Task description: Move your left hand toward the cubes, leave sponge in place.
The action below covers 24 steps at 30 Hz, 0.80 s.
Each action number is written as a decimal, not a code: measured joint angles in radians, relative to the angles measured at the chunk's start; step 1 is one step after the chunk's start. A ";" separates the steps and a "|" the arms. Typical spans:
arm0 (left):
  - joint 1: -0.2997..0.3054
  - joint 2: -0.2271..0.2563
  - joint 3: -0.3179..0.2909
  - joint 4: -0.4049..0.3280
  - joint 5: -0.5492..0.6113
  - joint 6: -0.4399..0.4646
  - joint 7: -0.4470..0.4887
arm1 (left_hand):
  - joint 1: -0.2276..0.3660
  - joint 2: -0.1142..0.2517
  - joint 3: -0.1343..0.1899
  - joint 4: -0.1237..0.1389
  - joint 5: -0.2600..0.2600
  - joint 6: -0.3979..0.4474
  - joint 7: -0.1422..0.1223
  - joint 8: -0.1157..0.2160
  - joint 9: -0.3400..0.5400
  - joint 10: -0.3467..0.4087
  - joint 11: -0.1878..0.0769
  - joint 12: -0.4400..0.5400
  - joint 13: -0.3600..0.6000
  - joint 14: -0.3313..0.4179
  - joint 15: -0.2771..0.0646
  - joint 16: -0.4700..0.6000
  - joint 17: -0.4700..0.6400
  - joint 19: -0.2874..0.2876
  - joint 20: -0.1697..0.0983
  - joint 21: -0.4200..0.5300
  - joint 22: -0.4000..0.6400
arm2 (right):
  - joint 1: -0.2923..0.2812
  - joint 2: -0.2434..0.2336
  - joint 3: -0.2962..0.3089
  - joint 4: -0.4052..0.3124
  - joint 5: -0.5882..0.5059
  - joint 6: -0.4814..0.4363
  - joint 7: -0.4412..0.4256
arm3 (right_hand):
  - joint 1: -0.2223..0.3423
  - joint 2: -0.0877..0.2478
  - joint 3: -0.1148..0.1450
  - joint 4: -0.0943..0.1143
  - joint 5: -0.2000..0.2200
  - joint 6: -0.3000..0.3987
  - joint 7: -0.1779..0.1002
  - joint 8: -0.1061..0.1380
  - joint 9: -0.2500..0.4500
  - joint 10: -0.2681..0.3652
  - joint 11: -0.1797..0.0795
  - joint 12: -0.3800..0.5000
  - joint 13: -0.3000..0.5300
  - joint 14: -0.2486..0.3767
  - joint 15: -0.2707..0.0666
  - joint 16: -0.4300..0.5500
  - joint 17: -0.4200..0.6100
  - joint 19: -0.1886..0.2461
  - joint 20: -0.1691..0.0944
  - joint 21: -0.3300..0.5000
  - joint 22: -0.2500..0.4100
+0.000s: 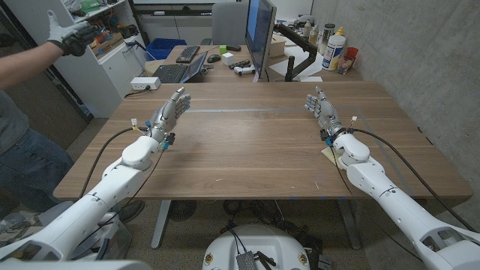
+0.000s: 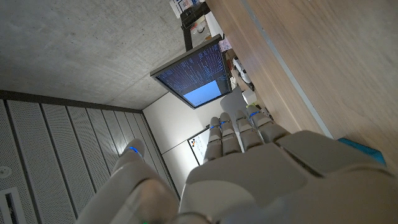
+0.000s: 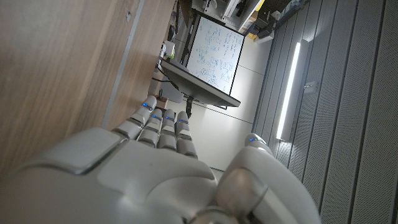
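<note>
My left hand (image 1: 171, 110) stands over the wooden table (image 1: 247, 142) at its far left, fingers stretched out and apart, holding nothing. My right hand (image 1: 321, 109) mirrors it at the far right, also with fingers spread and nothing in them. A small flat yellow piece (image 1: 328, 154) lies on the table beside my right wrist, partly hidden by it. In the left wrist view the left hand (image 2: 249, 162) reaches along the table (image 2: 323, 56). In the right wrist view the right hand (image 3: 155, 162) does the same along the table (image 3: 62, 62).
A monitor (image 1: 260, 30) stands at the table's far edge, with a keyboard and a laptop (image 1: 180, 71) on the desk behind. Bottles (image 1: 335, 49) stand at the back right. A person stands at the left with a gloved hand (image 1: 71, 34) raised.
</note>
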 measured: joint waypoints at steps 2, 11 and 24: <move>0.004 0.010 -0.003 -0.008 0.009 0.008 0.009 | 0.016 0.006 0.009 -0.009 0.003 0.002 -0.005 0.000 0.000 -0.004 -0.008 0.000 0.000 0.000 0.000 0.000 0.000 0.000 0.000 0.000 0.000 | 0.000 -0.001 -0.001 -0.002 -0.001 -0.001 -0.001 | 0.000 0.000 0.000 0.000 0.000 0.000 0.000 0.000 0.000 0.000 0.000 0.000 0.000 0.003 0.003 0.000 0.000 0.000 0.000 0.000 0.000; 0.015 0.054 -0.010 -0.045 0.037 0.045 0.035 | 0.093 0.023 0.032 -0.052 0.015 -0.003 -0.025 0.000 0.005 -0.005 -0.038 0.000 0.000 0.006 0.003 0.000 0.000 -0.002 0.099 0.000 0.005 | -0.001 -0.004 -0.003 -0.010 -0.003 -0.005 -0.007 | 0.000 0.000 -0.004 -0.004 0.000 0.000 0.000 0.000 0.000 0.000 0.000 0.000 0.000 0.011 0.000 0.000 0.000 0.000 0.000 0.000 0.005; 0.032 0.127 -0.023 -0.105 0.089 0.109 0.080 | 0.127 0.023 0.041 -0.069 0.022 -0.006 -0.050 0.000 0.005 -0.022 -0.054 0.000 0.005 -0.002 0.031 0.000 0.005 -0.005 0.134 0.004 0.005 | -0.004 -0.006 -0.004 -0.014 -0.004 -0.007 -0.013 | 0.005 0.005 -0.004 -0.004 0.000 0.000 0.000 0.000 0.005 0.000 0.000 0.000 0.000 0.011 0.000 0.000 0.000 0.000 0.000 -0.007 0.005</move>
